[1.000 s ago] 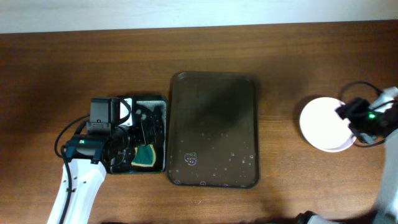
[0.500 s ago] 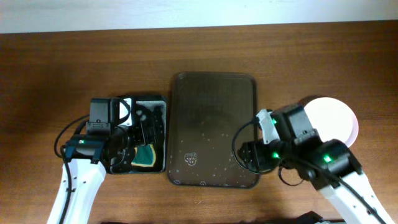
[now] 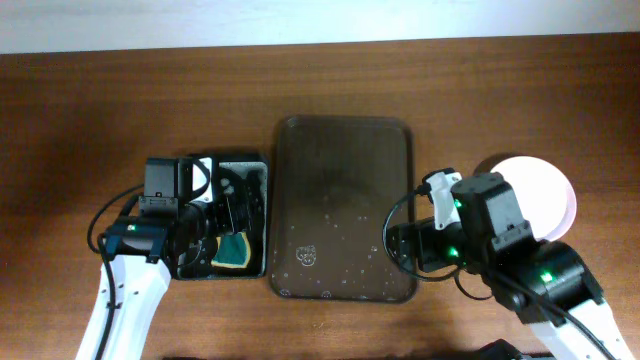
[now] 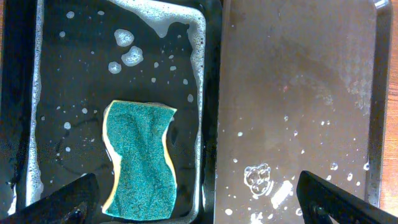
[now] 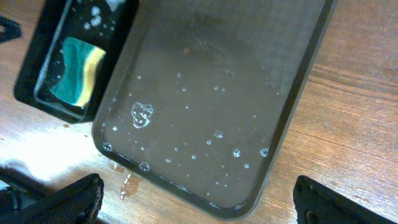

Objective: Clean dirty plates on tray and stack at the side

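though wet (soapy droplets (image 3: 352,266)), tray (image 3: 345,170) on brown wooden table (image 3: 120,100)

Dark brown tray (image 3: 343,160), speckled with white suds; green-and-yellow sponge (image 4: 140,158) in black tray (image 4: 93,37); white plates (image 3: 548,185); my left gripper (image 4: 199,208) black; counter (image 3: 100,100) brown wood-grain.

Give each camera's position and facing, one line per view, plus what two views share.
Overhead: fixed above the wooden table, looking straight down on the large dark brown rectangular tray, the left arm, right arm and round white plates.
Left wrist: above the small black tray, facing down on the green-and-yellow sponge; open left hand fingertips at bottom.
Right wrist: over the brown tray's near edge, tilted down; open right hand fingertips at bottom.
Shared: both wrist views show the sponge and brown tray.
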Available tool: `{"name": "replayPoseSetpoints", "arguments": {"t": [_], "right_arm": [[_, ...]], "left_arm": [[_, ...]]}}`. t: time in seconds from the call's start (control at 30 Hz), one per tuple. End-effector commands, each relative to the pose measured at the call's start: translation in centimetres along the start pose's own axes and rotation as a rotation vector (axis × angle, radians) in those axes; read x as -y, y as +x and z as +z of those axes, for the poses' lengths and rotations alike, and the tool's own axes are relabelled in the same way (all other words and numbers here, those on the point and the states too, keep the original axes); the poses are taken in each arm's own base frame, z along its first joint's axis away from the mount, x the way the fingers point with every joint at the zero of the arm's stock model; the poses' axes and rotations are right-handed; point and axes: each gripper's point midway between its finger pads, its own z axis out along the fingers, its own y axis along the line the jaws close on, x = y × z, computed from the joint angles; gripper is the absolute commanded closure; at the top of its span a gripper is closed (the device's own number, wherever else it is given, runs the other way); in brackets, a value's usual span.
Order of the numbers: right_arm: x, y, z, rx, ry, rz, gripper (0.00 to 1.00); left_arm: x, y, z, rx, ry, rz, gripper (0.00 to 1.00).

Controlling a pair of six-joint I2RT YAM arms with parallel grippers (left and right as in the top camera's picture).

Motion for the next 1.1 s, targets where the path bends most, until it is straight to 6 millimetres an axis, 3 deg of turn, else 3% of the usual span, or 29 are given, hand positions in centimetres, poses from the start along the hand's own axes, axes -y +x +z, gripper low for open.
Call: {"name": "replayPoseSetpoints", "arguments": {"t": [0.0, 0.07, 0.1, 0.13, 0.23, 0.3, 0.33, 0.47, 0.63, 0.77, 1.07], "right_arm": [[0.5, 0.2, 1.4, -0.051, 0.029, 0.009, 0.01], [1.0, 0.5, 1.2, -0.058, 0.061, 0.007, 0.01], [1.4, 0.6, 0.2, -0.031, 0.085, 0.002, 0.02], [1.9, -0.1, -0.9, 0.04, 0.112, -0.005, 0.01], [3.9, -2.3, -6.9, 0.4, 0.214, 0.004, 0.01], [6.2, -1.5, -9.2, 0.59, 0.265, 0.071, 0.01], [7.8, -0.4, -9.2, 0.657, 0.302, 0.11, 0.01], [11.5, 4.2, -5.5, 0.734, 0.37, 0.183, 0.01], [12.2, 4.5, 0.4, 0.78, 0.28, 0.147, 0.01], [12.4, 2.1, 0.7, 0.973, 0.249, 0.104, 0.01], [12.4, 2.1, 0.8, 0.976, 0.247, 0.103, 0.01]], "left_arm": [[0.3, -0.5, -0.4, 0.017, 0.014, 0.016, 0.01], [0.3, -0.5, -0.4, 0.017, 0.014, 0.015, 0.01], [0.3, -0.5, -0.4, 0.017, 0.014, 0.016, 0.0], [0.3, -0.5, -0.4, 0.017, 0.014, 0.016, 0.01], [0.3, -0.5, -0.4, 0.017, 0.014, 0.016, 0.01], [0.3, -0.5, -0.4, 0.017, 0.014, 0.016, 0.0], [0.3, -0.5, -0.4, 0.017, 0.014, 0.016, 0.0], [0.3, -0.5, -0.4, 0.017, 0.014, 0.016, 0.01], [0.3, -0.5, -0.4, 0.017, 0.014, 0.016, 0.0], [0.3, -0.5, -0.4, 0.017, 0.014, 0.016, 0.01], [0.3, -0.5, -0.4, 0.017, 0.014, 0.016, 0.0]]}}
